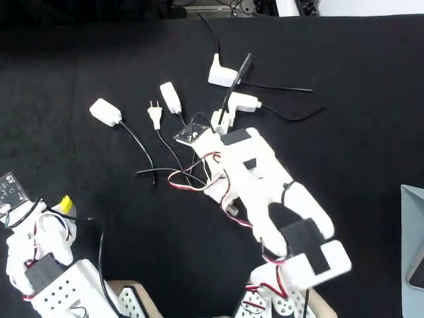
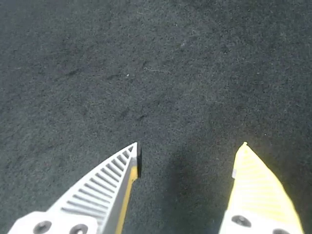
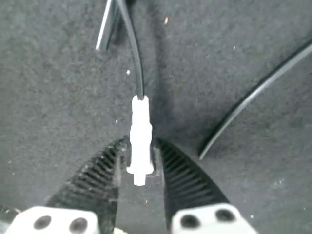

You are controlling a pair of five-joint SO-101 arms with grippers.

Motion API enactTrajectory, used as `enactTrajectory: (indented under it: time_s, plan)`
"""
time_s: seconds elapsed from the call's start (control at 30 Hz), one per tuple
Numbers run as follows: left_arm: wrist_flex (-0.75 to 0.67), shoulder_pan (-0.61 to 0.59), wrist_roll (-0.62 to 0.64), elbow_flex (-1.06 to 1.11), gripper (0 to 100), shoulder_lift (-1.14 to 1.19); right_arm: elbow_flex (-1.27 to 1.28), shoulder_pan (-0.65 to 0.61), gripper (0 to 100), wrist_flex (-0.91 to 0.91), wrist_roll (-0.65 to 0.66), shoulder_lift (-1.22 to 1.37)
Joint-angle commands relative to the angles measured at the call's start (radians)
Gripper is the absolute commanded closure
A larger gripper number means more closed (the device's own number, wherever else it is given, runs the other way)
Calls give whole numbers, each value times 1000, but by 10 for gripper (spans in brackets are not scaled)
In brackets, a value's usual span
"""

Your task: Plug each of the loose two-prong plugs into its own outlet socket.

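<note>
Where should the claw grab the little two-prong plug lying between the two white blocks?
Grab the two-prong plug by its white body, just behind the prongs, coming straight down from above. It lies flat, with the prongs pointing one way and the cord trailing the other, so squeezing its side edges probably leaves both free.

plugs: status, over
Right gripper shut on white plug. Left gripper open, low over the mat. Another loose plug lies unplugged on the mat. Black cord close beside the held plug.
</note>
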Motion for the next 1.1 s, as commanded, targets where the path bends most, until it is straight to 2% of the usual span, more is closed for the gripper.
enactTrajectory:
  time_s: [0.0, 0.07, 0.3, 0.53, 0.73, 0.93, 1.07]
  plan:
    - [-21, 25, -8, -5, 694, -8, -36, 8, 987, 51, 0, -136]
    - [-17, 82, -6, -8, 694, -8, -36, 8, 987, 69, -8, -202]
    - [-12, 259, 5, -114, 694, -8, -36, -109, 987, 94, -226, -417]
    - [-21, 438, 144, -249, 694, -8, -35, -285, 987, 21, -488, -607]
    - [-41, 611, 215, -294, 694, -8, 73, -394, 987, -178, -539, -746]
    - [-204, 644, 261, -252, 694, -6, 222, -476, 987, -364, -559, -872]
    - [-224, 645, 259, -246, 694, -6, 312, -503, 987, -460, -557, -928]
